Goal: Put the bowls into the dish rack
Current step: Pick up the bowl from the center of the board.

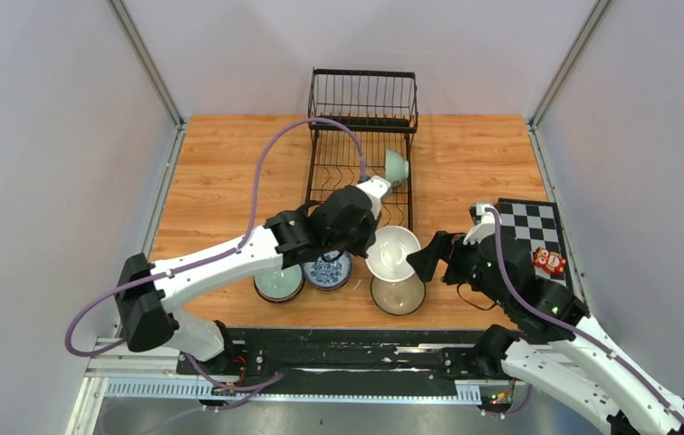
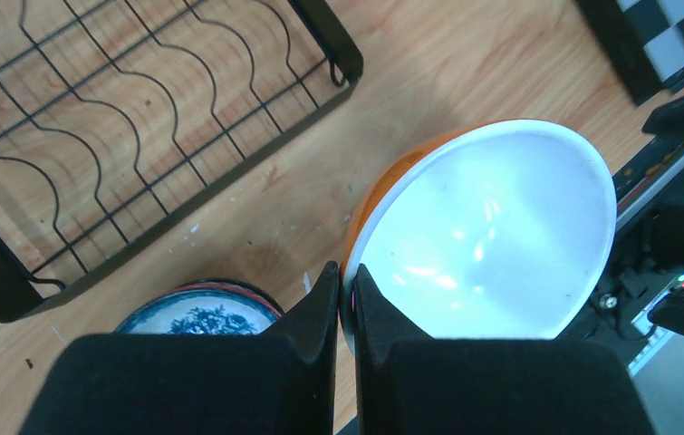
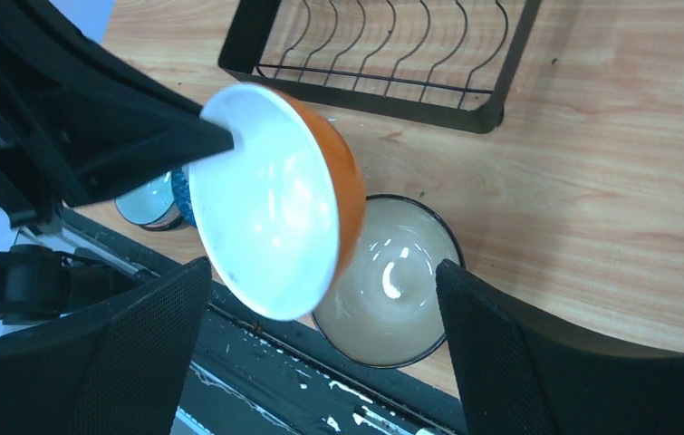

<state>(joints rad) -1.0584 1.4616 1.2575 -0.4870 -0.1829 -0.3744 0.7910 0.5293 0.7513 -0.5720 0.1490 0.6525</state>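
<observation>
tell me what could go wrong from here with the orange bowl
The left gripper pinches only the rim of the tilted orange bowl; it might slip and drop onto the beige bowl below it.
The right gripper stands open close beside it and could bump it.
The pale green bowl sits in the dish rack, so a careless placement could knock it.

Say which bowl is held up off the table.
The orange bowl, white inside, pinched at its rim by the left gripper. The other bowls rest on table or rack.
</observation>
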